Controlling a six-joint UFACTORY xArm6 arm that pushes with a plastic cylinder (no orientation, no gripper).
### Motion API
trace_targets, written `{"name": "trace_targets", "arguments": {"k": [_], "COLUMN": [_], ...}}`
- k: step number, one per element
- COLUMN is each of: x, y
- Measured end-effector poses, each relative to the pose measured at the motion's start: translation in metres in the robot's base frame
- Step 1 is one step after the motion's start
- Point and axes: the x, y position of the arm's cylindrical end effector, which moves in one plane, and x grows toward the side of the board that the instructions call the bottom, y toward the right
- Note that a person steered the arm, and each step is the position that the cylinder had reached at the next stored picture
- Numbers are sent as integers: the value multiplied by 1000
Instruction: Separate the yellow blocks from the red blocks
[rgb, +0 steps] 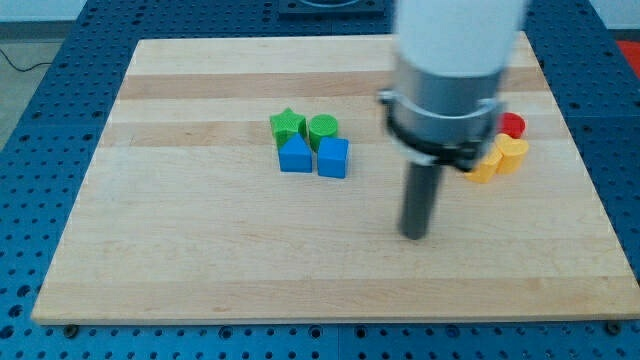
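My tip rests on the wooden board, right of centre. At the view's right, partly hidden behind the arm's body, sit a red round block and two yellow blocks: one yellow block just below the red one and touching it, another yellow block to its lower left. Any other red block is hidden by the arm. The tip stands to the lower left of this cluster, well apart from it.
A cluster left of the tip holds a green star block, a green round block, a blue triangular block and a blue cube. The board lies on a blue perforated table.
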Motion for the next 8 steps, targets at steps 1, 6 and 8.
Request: {"name": "trace_targets", "arguments": {"k": [1,6,8], "x": [-3,-91,-87], "y": [100,105,0]}}
